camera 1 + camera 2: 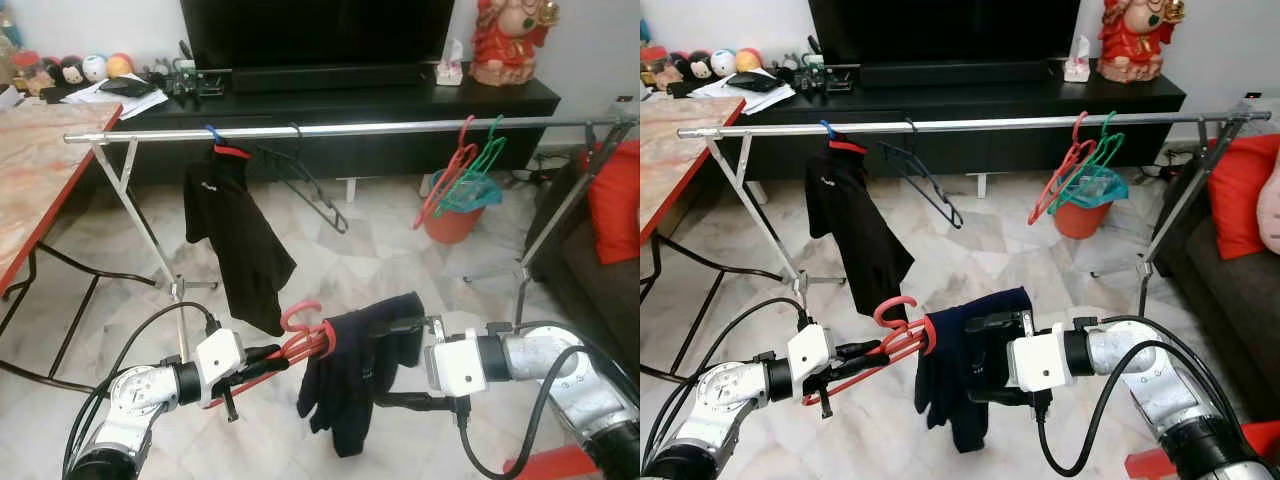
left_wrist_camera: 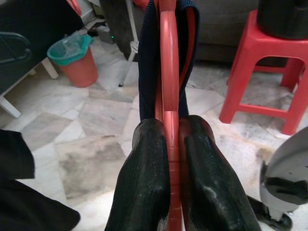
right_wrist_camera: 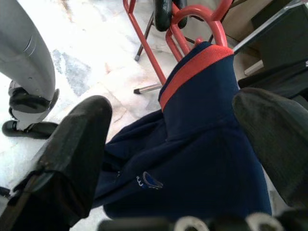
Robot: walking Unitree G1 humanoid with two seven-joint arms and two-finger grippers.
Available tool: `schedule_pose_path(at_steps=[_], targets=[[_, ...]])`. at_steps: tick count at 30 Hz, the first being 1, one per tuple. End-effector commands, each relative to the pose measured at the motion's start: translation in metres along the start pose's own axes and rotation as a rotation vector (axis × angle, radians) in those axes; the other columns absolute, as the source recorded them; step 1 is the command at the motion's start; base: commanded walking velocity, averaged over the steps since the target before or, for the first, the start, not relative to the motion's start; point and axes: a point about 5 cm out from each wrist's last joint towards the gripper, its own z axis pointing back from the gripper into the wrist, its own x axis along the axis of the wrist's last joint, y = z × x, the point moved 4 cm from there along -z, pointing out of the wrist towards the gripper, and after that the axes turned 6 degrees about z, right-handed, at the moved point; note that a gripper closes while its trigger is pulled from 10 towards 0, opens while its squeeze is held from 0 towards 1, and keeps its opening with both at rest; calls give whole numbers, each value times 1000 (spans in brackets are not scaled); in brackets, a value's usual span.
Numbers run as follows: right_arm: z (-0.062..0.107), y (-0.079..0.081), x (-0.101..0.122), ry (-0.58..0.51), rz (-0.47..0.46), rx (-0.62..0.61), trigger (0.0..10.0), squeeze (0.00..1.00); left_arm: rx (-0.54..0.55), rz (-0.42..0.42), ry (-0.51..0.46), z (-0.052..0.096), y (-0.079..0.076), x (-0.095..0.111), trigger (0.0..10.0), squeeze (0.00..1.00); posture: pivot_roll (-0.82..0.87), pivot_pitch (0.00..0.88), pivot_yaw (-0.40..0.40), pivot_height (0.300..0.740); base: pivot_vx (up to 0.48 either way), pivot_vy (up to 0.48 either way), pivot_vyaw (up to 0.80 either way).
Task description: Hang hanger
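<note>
Closest in, the left end effector [image 1: 268, 361] clenches its two matte black fingers [image 2: 144, 183] on the smooth red plastic hanger [image 1: 300, 338], whose curved hook [image 1: 300, 312] points up, well below the shiny metal rail [image 1: 400, 128]. Soft navy garment [image 1: 350, 385] with a red collar drapes from the hanger; the right end effector [image 1: 395, 362] has its fingers spread either side of the fabric. A black shirt [image 1: 232, 235] and bare wire-thin hangers [image 1: 465, 175] hang from the rail over glossy marble floor [image 1: 380, 260].
</note>
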Motion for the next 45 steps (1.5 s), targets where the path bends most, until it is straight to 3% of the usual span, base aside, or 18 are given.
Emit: schedule_pose_path(at_steps=[1,8,11,15,19,22,23,24,25,26,27,28,29,30,45], targets=[[-1,1,-5,24,28,9,10000,0,-29,-31,-39,-2,-1,13,10000,0,-84,0,29,740,0,0,0],[-8,-10,-15,84,51,-45,10000,0,-106,-80,-45,-4,-8,22,10000,0,-79,0,28,740,0,0,0],[-10,-10,-15,75,62,-42,10000,0,-124,-89,-41,-5,-10,23,10000,0,-79,0,26,740,0,0,0],[-15,-22,-10,49,84,-106,10000,0,-170,-112,-20,-5,-15,22,10000,0,-72,0,26,740,0,0,0],[-19,-19,-13,48,78,-85,10000,0,-168,-105,-21,-4,-16,24,10000,0,-73,0,27,740,0,0,0],[-21,-7,-17,58,60,-28,9961,0,-168,-110,-26,-4,-16,26,10000,0,-73,0,27,740,0,0,0],[-20,2,-22,74,23,23,6980,0,-168,-112,-27,-5,-15,26,10000,0,-73,0,27,740,0,0,0],[-20,9,-24,80,11,63,6824,0,-169,-112,-28,-5,-16,27,10000,0,-73,0,27,740,0,0,0],[-19,20,-28,94,16,120,7294,0,-172,-113,-28,-5,-16,27,10000,0,-65,0,21,740,0,0,0],[-18,25,-30,102,14,137,6627,0,-173,-114,-29,-5,-17,28,10000,0,-65,0,21,740,0,0,0],[-18,25,-30,102,14,137,6627,0,-173,-114,-29,-5,-17,28,10000,0,-65,0,21,740,0,0,0],[-19,24,-30,96,9,119,3451,0,-174,-115,-31,-6,-17,29,10000,0,-64,0,21,740,0,0,0],[-19,24,-30,94,9,114,3451,0,-174,-115,-31,-6,-17,29,10000,0,-64,0,21,740,0,0,0],[-19,22,-29,89,5,101,314,0,-174,-116,-33,-6,-17,29,10000,0,-65,0,23,740,0,0,0],[-22,4,-22,26,-51,-1,0,0,-187,-113,-34,-10,-22,30,10000,0,-67,0,24,740,0,0,0]])
